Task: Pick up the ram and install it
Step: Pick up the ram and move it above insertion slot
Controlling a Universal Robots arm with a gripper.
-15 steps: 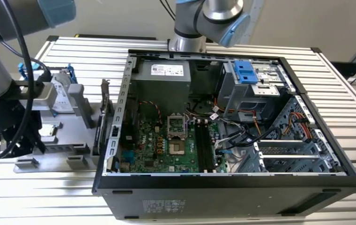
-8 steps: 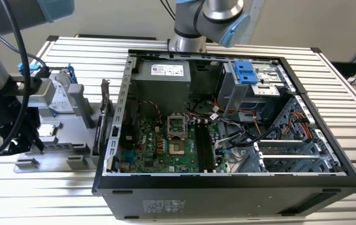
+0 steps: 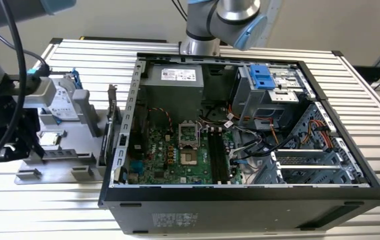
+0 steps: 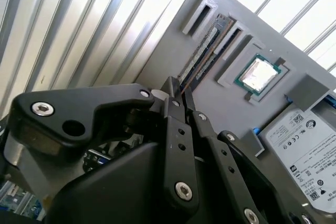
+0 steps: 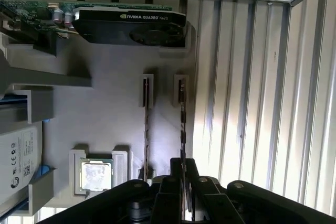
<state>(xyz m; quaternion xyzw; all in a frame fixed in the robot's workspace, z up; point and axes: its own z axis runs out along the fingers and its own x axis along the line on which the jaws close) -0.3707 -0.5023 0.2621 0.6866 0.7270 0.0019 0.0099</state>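
Observation:
The ram [image 5: 182, 124] is a thin dark stick held on edge in my gripper, lifted out of its slot in the grey tray [image 5: 105, 103]. A second stick of the same kind [image 5: 146, 124] stands parallel beside it. My gripper [image 5: 184, 167] is over the near end of the stick closer to the tray's edge, with a finger on each side and the jaws drawn close against it. In the second wrist view the fingertips of my gripper [image 4: 179, 94] meet around that ram [image 4: 202, 51], which has been lifted out of its slot. In the exterior view my gripper [image 3: 3, 142] hangs over the tray [image 3: 63, 165] on the exterior view's left.
The tray also holds a square silver processor [image 4: 260, 74], a hard drive [image 4: 304, 145] and a graphics card [image 5: 131, 24]. The open computer case [image 3: 350, 192] lies to the exterior view's right of the tray, its motherboard memory slots [image 3: 218, 155] exposed. Everything rests on a slatted metal table [image 3: 363, 100].

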